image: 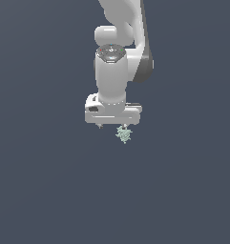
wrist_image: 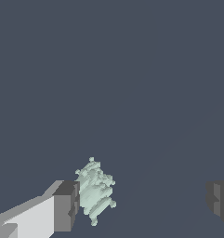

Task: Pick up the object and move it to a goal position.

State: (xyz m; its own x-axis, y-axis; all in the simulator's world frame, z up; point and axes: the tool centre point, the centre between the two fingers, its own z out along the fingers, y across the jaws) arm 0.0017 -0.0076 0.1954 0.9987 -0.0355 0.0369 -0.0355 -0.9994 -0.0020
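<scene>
Our gripper (wrist_image: pixel 141 204) hangs with its jaws wide apart, and the object (wrist_image: pixel 95 190), a tiny spiky mint-green lump, sits right against one finger (wrist_image: pixel 67 204) while the other finger (wrist_image: pixel 219 202) stands well away from it. We judge that closing from here could shove the off-centre lump sideways or let its ridges catch unevenly, so it rolls or slips free on the lift. We see no containers anywhere in either view, only the plain dark surface (image: pixel 40 190).

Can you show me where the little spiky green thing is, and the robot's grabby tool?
Spiky green lump (wrist_image: pixel 95 193): wrist view, on its ridged middle.
Spiky green lump (image: pixel 123 134): exterior view, on its centre.
Tool (wrist_image: pixel 141 201): wrist view, midway between its two fingertips.
</scene>
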